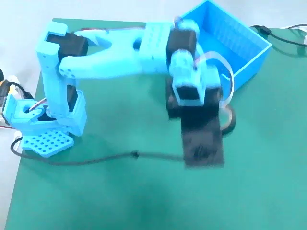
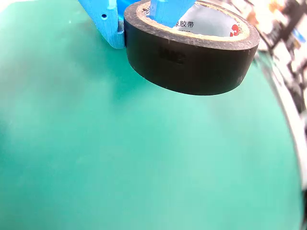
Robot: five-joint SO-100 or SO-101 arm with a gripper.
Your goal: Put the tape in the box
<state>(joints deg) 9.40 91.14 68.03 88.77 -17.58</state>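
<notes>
Green tabletop (image 1: 120,191) fills both views, bare except for the arm, a bin and a dark cable (image 1: 96,158) trailing across the mat. Next in size, the light-blue arm (image 1: 110,57) stretches from its perforated base at the fixed view's left toward the right, wrist bent down w/ a black block under it, blurred, so prob. in motion. The box (image 1: 242,50), bright blue w/ ribbed inner walls, sits at the far right corner of the mat, open side up, just beyond the wrist; looks empty as far as can be seen. Smallest: the tape (image 2: 192,57), black roll w/ pale core and printed label. The tool (image 2: 144,19) is clamped on it, one blue finger down through the core, the other against the outer wall at the wrist view's left, which keeps the ring from sliding. Roll hangs tilted, clear of the mat. In the fixed view it's only a dark arc right of the wrist (image 1: 229,117), near the box but not over it, so carry still pending: needs lift over the near wall, then release.
</notes>
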